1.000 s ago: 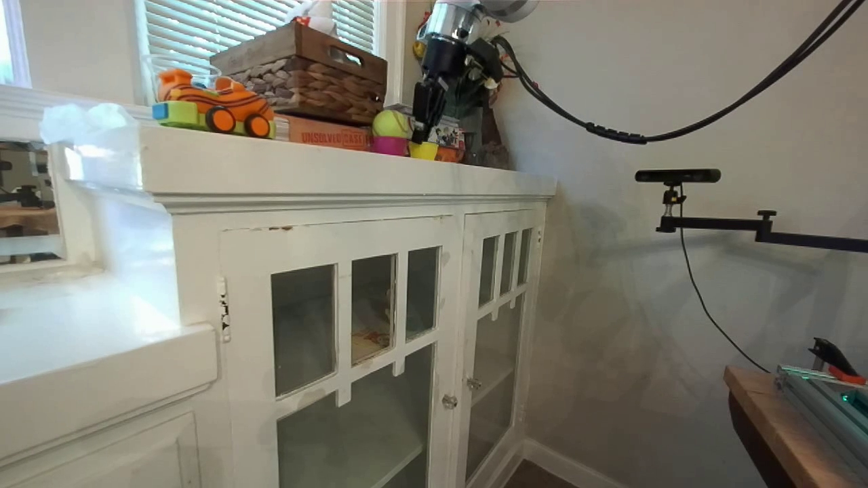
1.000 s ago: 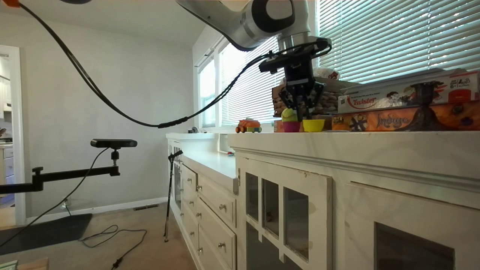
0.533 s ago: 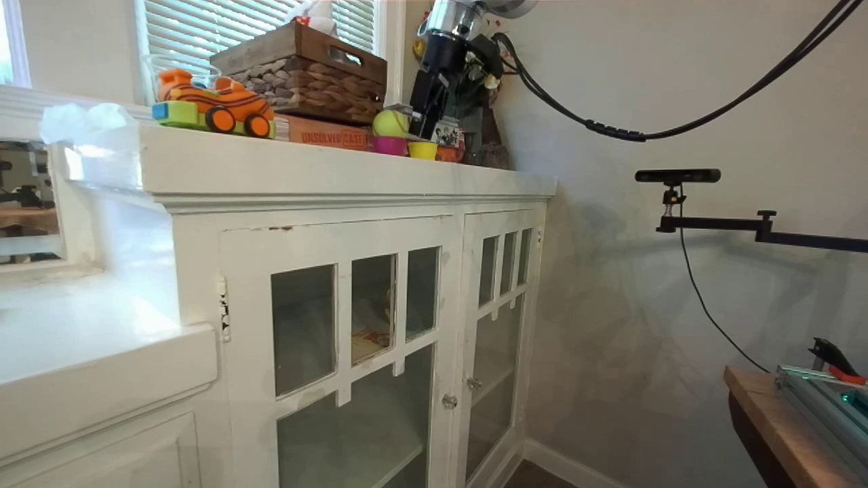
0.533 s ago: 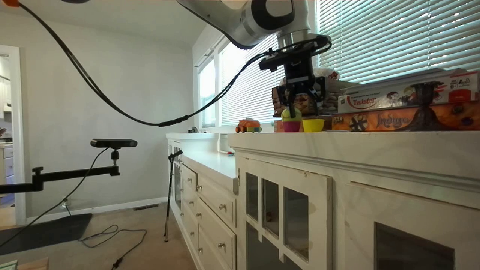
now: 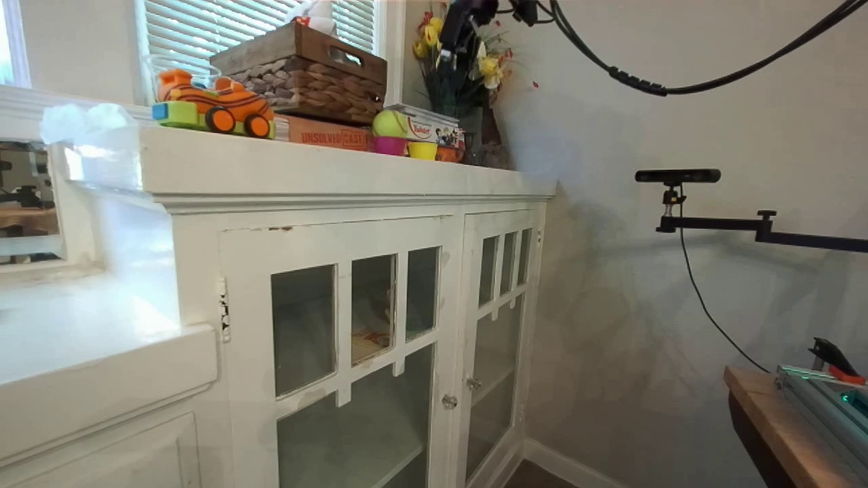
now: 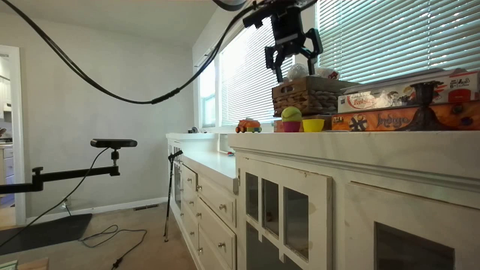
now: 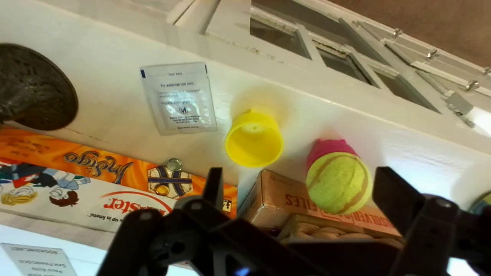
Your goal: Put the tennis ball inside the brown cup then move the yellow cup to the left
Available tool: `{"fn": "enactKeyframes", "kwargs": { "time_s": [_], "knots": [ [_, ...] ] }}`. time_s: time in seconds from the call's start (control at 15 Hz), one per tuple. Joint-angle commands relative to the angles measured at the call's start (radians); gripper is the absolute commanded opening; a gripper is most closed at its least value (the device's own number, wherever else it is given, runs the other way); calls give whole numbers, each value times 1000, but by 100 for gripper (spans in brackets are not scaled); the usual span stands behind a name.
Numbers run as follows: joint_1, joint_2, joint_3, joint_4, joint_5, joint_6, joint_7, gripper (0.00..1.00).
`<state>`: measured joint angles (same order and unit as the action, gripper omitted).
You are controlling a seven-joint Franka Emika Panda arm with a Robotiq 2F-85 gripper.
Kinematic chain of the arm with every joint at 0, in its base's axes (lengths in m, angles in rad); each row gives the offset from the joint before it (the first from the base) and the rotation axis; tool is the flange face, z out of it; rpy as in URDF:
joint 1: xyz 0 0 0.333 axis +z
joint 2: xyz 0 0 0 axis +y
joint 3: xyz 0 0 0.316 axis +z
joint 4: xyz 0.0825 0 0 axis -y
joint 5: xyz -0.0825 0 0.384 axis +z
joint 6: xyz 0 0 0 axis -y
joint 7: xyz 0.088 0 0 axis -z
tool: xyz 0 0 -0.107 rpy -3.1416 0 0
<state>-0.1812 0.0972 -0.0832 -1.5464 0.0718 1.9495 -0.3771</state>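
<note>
While the end effector point(image 6: 295, 76) gapes, the seamed yellow-green ball point(image 7: 339, 184) tops the pink cup point(image 7: 327, 148) near the counter point(image 6: 360, 139) edge.

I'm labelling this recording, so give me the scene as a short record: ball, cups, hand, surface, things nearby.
ball: tennis ball, seated in the mouth of the pink cup
other cup: yellow cup, upright, empty, apart from the pink cup
robot: hand open, above the cups, holding nothing
surface: white counter top
nearby: wicker basket, orange toy truck, Twister box on top of Indigo box
</note>
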Motion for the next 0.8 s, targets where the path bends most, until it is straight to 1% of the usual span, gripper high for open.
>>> {"fn": "enactKeyframes", "kwargs": {
  "time_s": [0.0, 0.2, 0.27, 0.73],
  "knots": [
    [15, -129, -19, -76, -18, -101, 67, 100],
    [20, -191, -27, -129, -13, -120, 106, 100],
    [21, -208, -27, -151, -22, -110, 124, 100],
    [26, -261, -28, -250, -33, -88, 198, 100]
  ]
}}
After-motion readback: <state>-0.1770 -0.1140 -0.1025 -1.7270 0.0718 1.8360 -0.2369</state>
